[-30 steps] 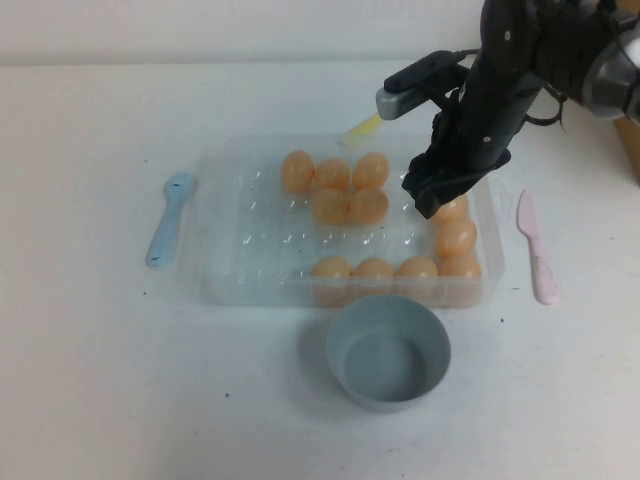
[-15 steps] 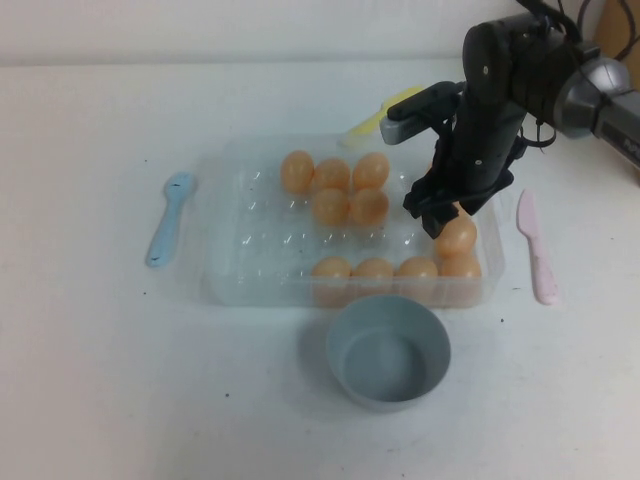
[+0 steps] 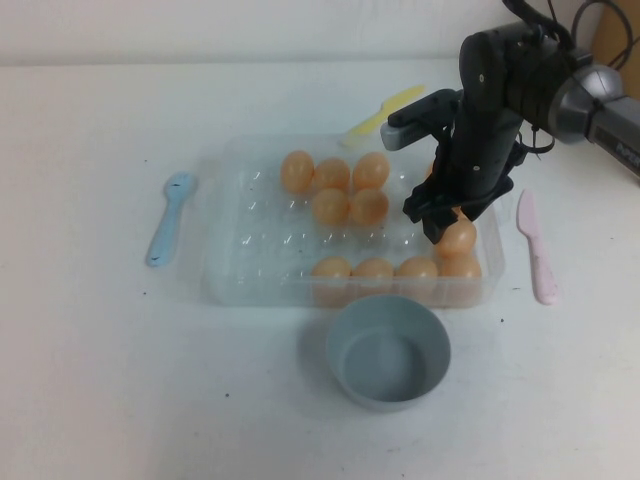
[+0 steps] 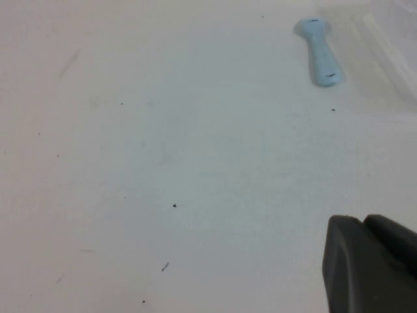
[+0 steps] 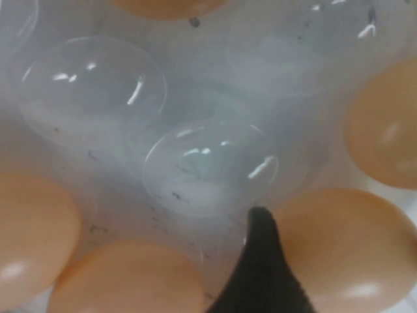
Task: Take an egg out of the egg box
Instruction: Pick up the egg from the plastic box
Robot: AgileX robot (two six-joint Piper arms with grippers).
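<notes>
egg box [image 3: 235,235]: clear plastic tray with dimpled cells, mid-table, behind the grey-blue bowl [image 3: 388,350].
egg [image 3: 458,238]: smooth, peach-orange, glossy; sat in the tray's right column, just under the right gripper [image 3: 437,217].
right gripper: lowered into the tray, jaws spread wide, holding nothing; one fingertip [image 5: 260,261] beside an egg.
left gripper [image 4: 371,264]: over bare table near the blue spoon [image 4: 319,52]; grip cannot tell.

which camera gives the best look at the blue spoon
The high view: the whole blue spoon lies on the table left of the egg box, well away from the right gripper down in the box. The left wrist view catches it small at the picture's edge, past the left gripper. The right wrist view misses it.
</notes>
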